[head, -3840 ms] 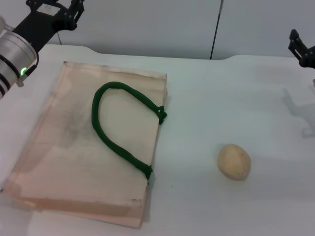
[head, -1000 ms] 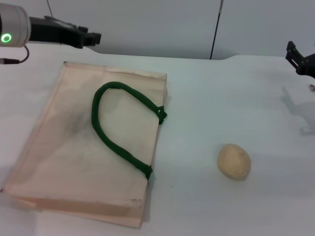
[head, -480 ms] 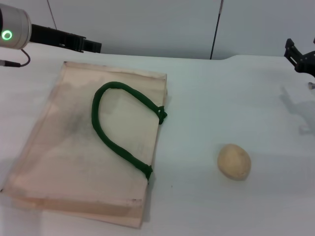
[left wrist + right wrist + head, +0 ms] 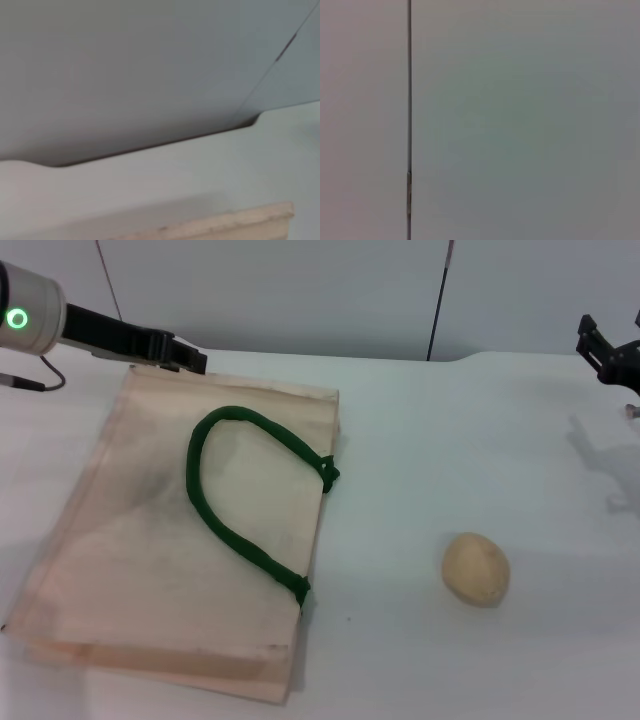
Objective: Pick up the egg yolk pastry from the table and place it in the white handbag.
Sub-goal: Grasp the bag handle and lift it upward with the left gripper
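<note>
The egg yolk pastry [image 4: 476, 568], a small pale tan ball, lies on the white table right of the bag. The white handbag [image 4: 130, 540] lies flat at the left, its dark green rope handle [image 4: 225, 515] curled on top. My left gripper [image 4: 192, 359] reaches in from the far left and hovers well above the bag's far edge, seen side-on. The left wrist view shows only that far edge of the handbag [image 4: 235, 223], the table and the wall. My right gripper [image 4: 603, 347] hangs at the far right edge, well above and behind the pastry. The right wrist view shows only wall.
The white table [image 4: 430, 450] ends at a grey wall [image 4: 320, 290] behind, with a dark vertical seam [image 4: 437, 300]. Bare tabletop lies between the bag and the pastry.
My left arm has swung round and come down, its gripper now closer to the bag's far edge. The right gripper has barely shifted. Pastry and bag have not moved.
</note>
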`<state>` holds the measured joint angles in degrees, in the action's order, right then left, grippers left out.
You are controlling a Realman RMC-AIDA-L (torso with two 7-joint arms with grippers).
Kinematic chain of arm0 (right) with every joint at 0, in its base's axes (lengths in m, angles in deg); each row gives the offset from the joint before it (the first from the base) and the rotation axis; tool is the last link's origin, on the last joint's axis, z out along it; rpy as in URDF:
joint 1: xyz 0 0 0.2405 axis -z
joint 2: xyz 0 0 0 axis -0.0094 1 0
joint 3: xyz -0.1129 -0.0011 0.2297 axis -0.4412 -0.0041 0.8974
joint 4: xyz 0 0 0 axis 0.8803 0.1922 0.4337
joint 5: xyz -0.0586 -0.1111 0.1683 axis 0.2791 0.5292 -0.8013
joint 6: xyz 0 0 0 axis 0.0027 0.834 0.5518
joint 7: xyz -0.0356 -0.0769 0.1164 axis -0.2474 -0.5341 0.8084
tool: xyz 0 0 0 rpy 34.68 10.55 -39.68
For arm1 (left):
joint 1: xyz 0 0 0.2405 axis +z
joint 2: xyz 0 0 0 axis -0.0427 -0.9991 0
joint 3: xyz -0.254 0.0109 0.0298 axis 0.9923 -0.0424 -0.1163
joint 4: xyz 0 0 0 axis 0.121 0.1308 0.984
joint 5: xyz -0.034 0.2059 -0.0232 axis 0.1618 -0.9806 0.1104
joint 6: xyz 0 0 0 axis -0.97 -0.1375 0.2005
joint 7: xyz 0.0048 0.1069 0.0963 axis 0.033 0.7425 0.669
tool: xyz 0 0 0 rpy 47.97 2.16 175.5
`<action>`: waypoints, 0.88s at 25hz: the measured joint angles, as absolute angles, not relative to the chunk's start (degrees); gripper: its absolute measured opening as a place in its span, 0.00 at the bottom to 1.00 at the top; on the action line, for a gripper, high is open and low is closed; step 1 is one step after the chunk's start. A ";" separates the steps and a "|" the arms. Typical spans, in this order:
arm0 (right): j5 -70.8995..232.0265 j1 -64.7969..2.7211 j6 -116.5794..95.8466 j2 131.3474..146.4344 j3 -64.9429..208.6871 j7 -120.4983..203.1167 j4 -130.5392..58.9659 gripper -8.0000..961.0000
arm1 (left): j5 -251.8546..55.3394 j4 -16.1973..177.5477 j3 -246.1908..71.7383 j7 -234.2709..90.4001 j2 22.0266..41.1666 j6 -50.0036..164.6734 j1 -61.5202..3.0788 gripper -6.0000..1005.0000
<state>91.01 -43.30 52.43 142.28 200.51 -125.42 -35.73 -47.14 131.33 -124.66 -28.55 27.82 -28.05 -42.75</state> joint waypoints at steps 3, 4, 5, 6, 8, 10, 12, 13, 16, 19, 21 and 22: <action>91.02 -43.32 52.57 142.28 200.51 -125.42 -35.74 0.79 | -47.21 129.95 -124.63 -28.49 27.61 -27.93 -43.28 0.40; 91.04 -43.32 52.69 142.28 200.45 -125.42 -35.73 0.79 | -47.24 129.80 -124.70 -28.49 27.60 -27.80 -43.29 0.40; 91.05 -43.32 52.95 142.28 200.33 -125.42 -35.73 0.79 | -47.52 129.70 -124.82 -28.49 27.60 -27.61 -43.32 0.40; 91.07 -43.32 53.31 142.29 200.19 -125.42 -35.73 0.79 | -48.02 129.58 -124.93 -28.52 27.59 -27.48 -43.38 0.40; 91.08 -43.32 54.04 142.34 199.87 -125.42 -35.73 0.79 | -50.04 128.93 -124.87 -28.70 27.59 -27.40 -43.84 0.40; 91.09 -43.32 54.24 142.35 199.74 -125.44 -35.73 0.79 | -52.99 127.98 -124.50 -29.19 27.53 -27.54 -44.86 0.40; 91.08 -43.32 54.24 142.36 199.72 -125.47 -35.73 0.79 | -55.13 127.62 -124.45 -29.75 27.50 -27.71 -45.49 0.40; 91.08 -43.32 54.24 142.36 199.72 -125.47 -35.73 0.79 | -56.29 127.63 -124.54 -30.15 27.47 -27.86 -45.81 0.40; 91.08 -43.32 54.24 142.37 199.72 -125.47 -35.73 0.79 | -58.14 127.80 -124.66 -30.52 27.18 -28.56 -46.63 0.40; 91.08 -43.32 54.24 142.37 199.72 -125.54 -35.73 0.79 | -59.23 127.82 -125.57 -29.91 27.19 -29.09 -47.34 0.40; 91.08 -43.32 54.24 142.37 199.72 -125.61 -35.73 0.79 | -59.37 127.81 -127.33 -29.26 27.44 -28.91 -47.56 0.40; 91.08 -43.31 54.24 142.37 199.72 -125.61 -35.73 0.79 | -59.38 127.81 -128.40 -28.91 27.55 -28.81 -47.71 0.40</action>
<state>91.08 -43.31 54.24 142.37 199.72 -125.61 -35.73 -59.38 127.81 -128.40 -28.91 27.55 -28.81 -47.71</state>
